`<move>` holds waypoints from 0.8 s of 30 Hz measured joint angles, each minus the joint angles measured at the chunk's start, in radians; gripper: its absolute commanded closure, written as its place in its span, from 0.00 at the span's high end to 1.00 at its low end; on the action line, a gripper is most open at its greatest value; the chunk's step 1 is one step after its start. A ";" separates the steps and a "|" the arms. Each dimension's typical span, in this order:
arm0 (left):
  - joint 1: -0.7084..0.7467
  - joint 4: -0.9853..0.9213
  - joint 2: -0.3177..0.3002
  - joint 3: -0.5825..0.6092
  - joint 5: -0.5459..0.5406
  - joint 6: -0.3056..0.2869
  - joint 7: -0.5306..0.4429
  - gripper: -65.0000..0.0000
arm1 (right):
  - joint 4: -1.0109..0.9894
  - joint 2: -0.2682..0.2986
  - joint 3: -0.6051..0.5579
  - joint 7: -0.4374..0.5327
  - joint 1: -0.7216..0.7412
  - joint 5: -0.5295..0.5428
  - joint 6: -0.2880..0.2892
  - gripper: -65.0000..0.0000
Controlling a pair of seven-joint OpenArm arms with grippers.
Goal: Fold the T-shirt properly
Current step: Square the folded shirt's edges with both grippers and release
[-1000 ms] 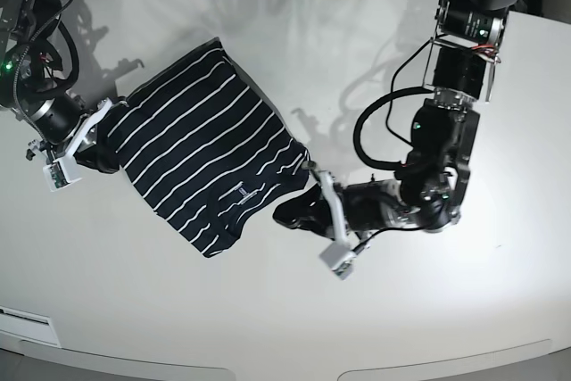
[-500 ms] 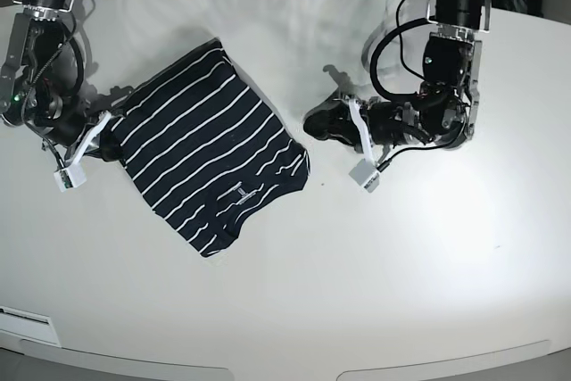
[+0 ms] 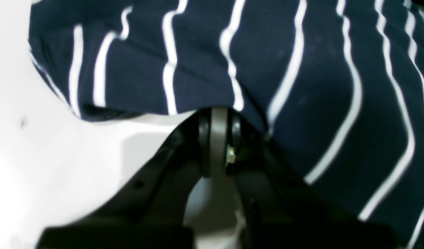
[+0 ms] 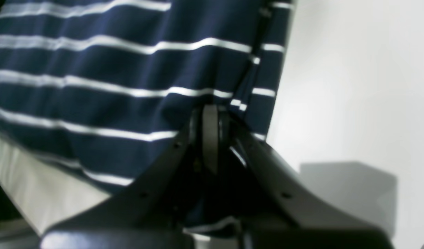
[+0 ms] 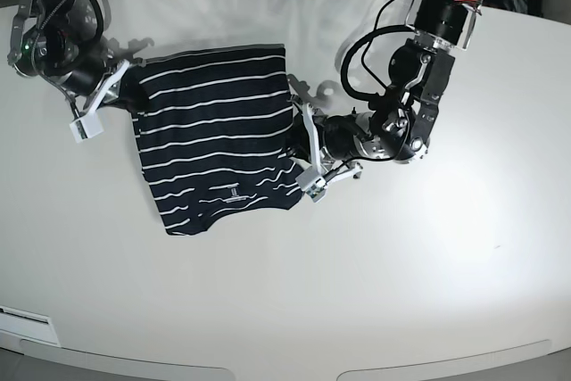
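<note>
White table (image 5: 428, 265), folded striped T-shirt (image 5: 214, 149)

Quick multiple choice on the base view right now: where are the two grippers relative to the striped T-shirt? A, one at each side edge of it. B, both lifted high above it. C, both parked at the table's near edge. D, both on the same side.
A: in the base view the right gripper sits at one side edge of the T-shirt and the left gripper at the opposite edge, both shut.
</note>
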 measured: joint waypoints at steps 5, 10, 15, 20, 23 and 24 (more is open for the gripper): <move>-0.042 -0.002 -0.001 -0.008 0.027 0.006 0.016 0.00 | 0.073 0.001 0.029 -0.005 -0.037 -0.020 -0.006 0.00; -0.098 -0.002 -0.003 -0.057 -0.079 0.001 0.100 0.00 | 0.131 0.001 0.112 -0.011 0.001 -0.017 -0.009 0.00; -0.068 -0.002 -0.011 -0.172 -0.528 -0.152 0.343 0.00 | 0.143 0.001 0.201 -0.029 -0.001 0.235 0.018 0.00; -0.048 0.002 -0.040 -0.288 -0.868 -0.149 0.491 0.00 | 0.146 0.001 0.299 -0.206 0.008 0.560 0.019 0.00; -0.008 0.030 -0.047 -0.327 -0.869 -0.149 0.498 0.00 | 0.145 0.001 0.335 -0.315 -0.022 0.527 0.018 0.00; 0.012 0.046 -0.054 -0.329 -0.869 -0.150 0.502 0.00 | 0.146 0.001 0.343 -0.314 -0.043 0.538 0.018 0.00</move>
